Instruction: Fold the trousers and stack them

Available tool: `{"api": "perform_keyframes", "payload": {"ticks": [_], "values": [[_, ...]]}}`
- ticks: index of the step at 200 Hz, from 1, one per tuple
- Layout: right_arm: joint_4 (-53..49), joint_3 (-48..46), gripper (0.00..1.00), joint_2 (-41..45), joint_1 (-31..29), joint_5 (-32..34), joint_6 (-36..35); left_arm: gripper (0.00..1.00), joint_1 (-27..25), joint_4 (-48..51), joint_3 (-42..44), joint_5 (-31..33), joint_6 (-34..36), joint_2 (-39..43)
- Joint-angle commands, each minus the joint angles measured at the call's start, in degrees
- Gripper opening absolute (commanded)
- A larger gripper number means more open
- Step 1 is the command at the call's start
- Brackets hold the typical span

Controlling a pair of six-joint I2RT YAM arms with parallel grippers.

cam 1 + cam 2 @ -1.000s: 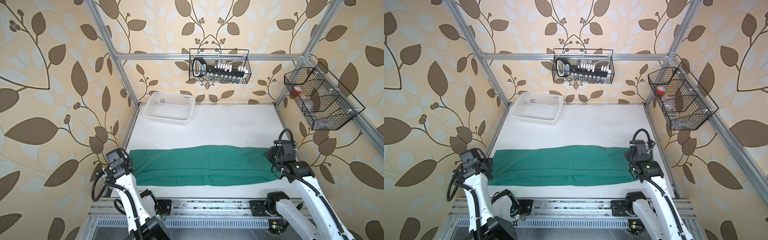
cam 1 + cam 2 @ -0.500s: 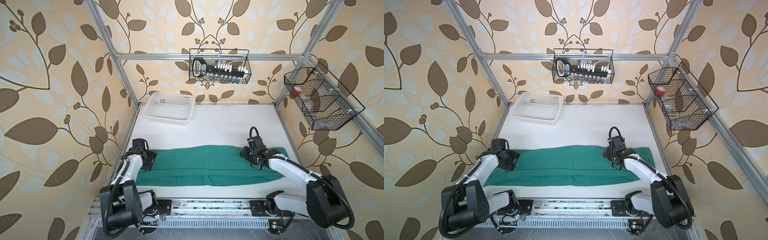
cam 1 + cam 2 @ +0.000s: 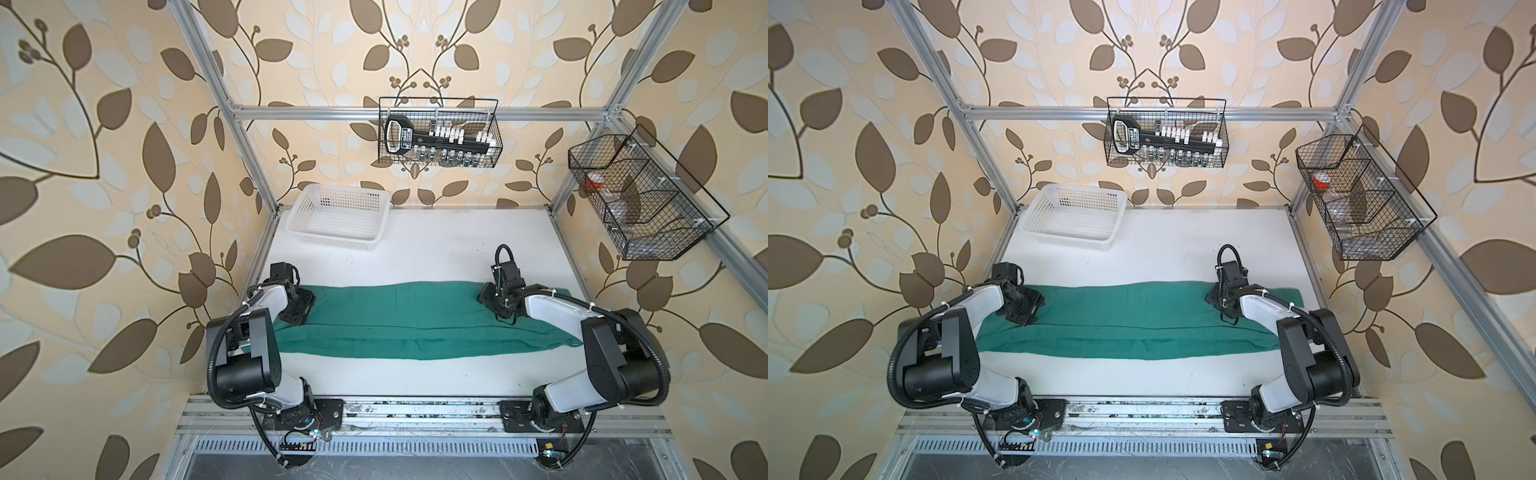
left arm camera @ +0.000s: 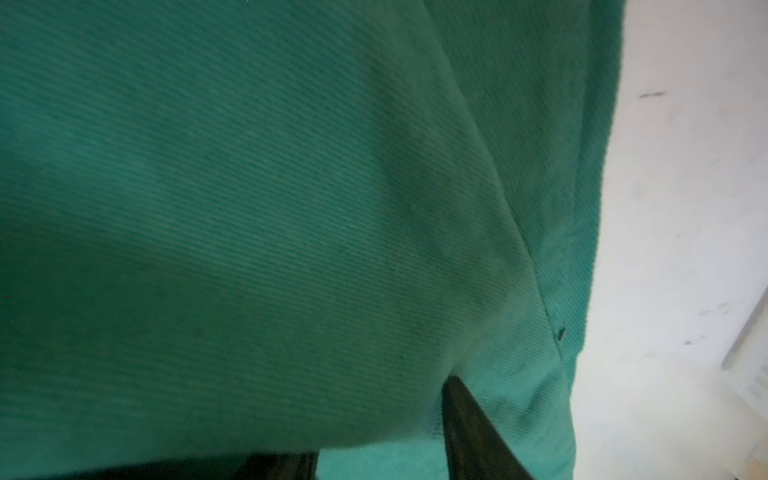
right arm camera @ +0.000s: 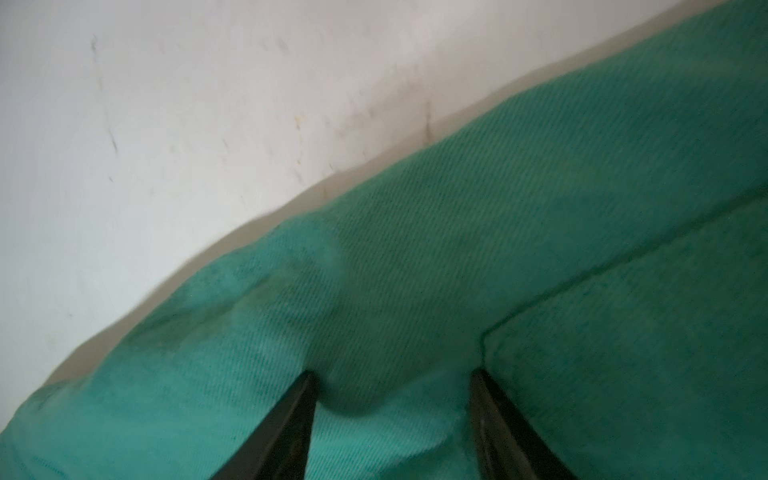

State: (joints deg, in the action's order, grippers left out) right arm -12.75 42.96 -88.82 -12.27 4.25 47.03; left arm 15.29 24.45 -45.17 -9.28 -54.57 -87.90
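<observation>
The teal-green trousers [image 3: 415, 320] [image 3: 1125, 320] lie in one long flat strip across the white table [image 3: 436, 245], waist to hem running left to right. My left gripper [image 3: 297, 309] [image 3: 1023, 309] is pressed down on their left end. In the left wrist view its jaws [image 4: 380, 419] stand apart with a bulge of cloth [image 4: 291, 249] between them. My right gripper [image 3: 492, 301] [image 3: 1219, 299] sits on the far edge, right of the middle. Its fingers [image 5: 291, 415] are open [image 5: 394, 374], tips sunk in the cloth [image 5: 540, 208] with a small mound between them.
A white perforated basket [image 3: 338, 216] stands at the table's back left corner. A black wire rack [image 3: 440, 137] hangs on the back wall and a second wire basket [image 3: 640, 199] on the right wall. Metal frame posts edge the table.
Both arms have swung in from the front corners and come down on the trousers. The left jaws have narrowed around a fold of cloth; the trousers themselves have slid a little toward the back of the table.
</observation>
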Motion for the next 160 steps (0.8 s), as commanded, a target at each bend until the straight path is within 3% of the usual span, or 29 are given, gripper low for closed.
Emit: {"api": "perform_keyframes", "payload": {"ticks": [1,62,84,104,160], "values": [[-1.2,2.7,0.6,-5.7,1.0,1.3,-1.5,0.51,-0.3,-3.9,-0.4,1.1,2.0,-6.9],[-3.5,13.3,0.61,-13.1,2.7,1.2,-6.4,0.6,-0.5,-1.7,-8.4,3.3,4.0,-10.6],[-4.7,14.7,0.62,-9.7,1.8,0.3,-14.9,0.65,-1.0,2.7,-11.7,4.1,6.1,-9.4],[-4.7,13.6,0.63,-5.2,0.5,-5.9,-22.4,0.68,-1.7,6.8,-13.0,3.7,8.5,-6.9],[-4.0,10.6,0.63,-0.3,-13.1,-17.2,-34.0,0.72,-5.6,11.1,-7.0,2.0,10.9,-0.3]]}}
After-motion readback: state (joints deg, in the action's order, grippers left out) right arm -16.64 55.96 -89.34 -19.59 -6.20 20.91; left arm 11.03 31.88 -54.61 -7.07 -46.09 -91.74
